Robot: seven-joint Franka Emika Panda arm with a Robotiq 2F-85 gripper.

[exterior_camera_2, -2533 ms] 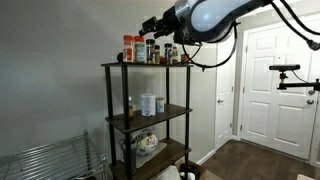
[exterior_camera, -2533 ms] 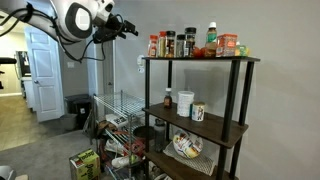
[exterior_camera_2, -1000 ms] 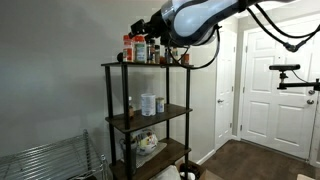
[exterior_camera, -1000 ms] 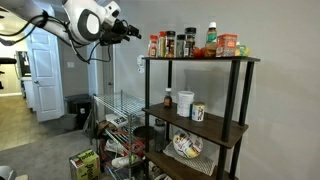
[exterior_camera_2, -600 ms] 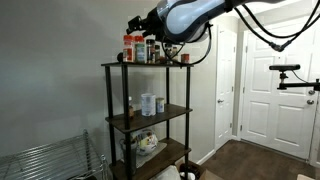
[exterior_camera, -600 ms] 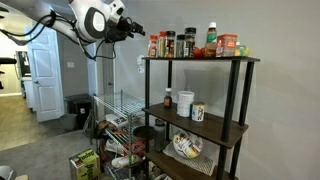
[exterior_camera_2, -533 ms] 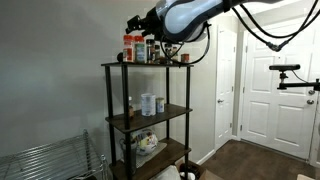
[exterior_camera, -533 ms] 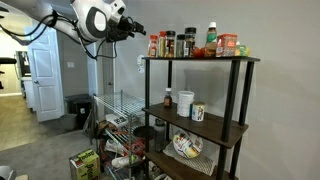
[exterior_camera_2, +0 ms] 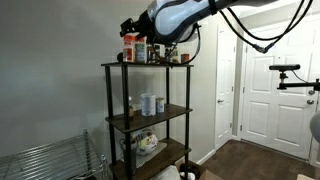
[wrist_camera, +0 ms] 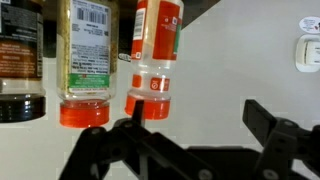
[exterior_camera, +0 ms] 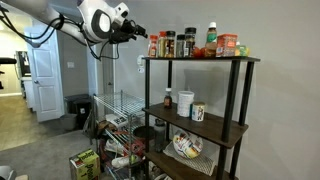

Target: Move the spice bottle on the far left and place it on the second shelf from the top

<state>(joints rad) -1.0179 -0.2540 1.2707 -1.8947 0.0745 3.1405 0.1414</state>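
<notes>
Hovering a little above the top board [exterior_camera: 200, 59] of the tall black-framed unit, the gripper [exterior_camera: 139, 32] sits just off the unit's open end, jaws spread wide and holding nothing. The spice bottle [exterior_camera: 153, 46], reddish-orange, stands at the end of the row nearest the gripper, just ahead of the fingertips.

In both exterior views the arm [exterior_camera: 60, 25] reaches in from the side. In an exterior view the gripper [exterior_camera_2: 127, 27] overlaps the row, so its gap to the spice bottle [exterior_camera_2: 129, 48] cannot be read there.

The other exterior view shows that gap, and so does the wrist view, which is upside down. There the spice bottle [wrist_camera: 154, 55] hangs cap-down ahead of the gripper [wrist_camera: 185, 118], untouched. It is nearer one finger [wrist_camera: 105, 150] than the other, with a barcode-labelled jar [wrist_camera: 85, 60] just beside it. On its other side is bare wall [wrist_camera: 230, 50], leaving open room.

The second shelf [exterior_camera: 226, 126] lies well below the gripper, one level down. It carries a white canister [exterior_camera: 198, 112], with bare board toward the end farther from the gripper.
</notes>
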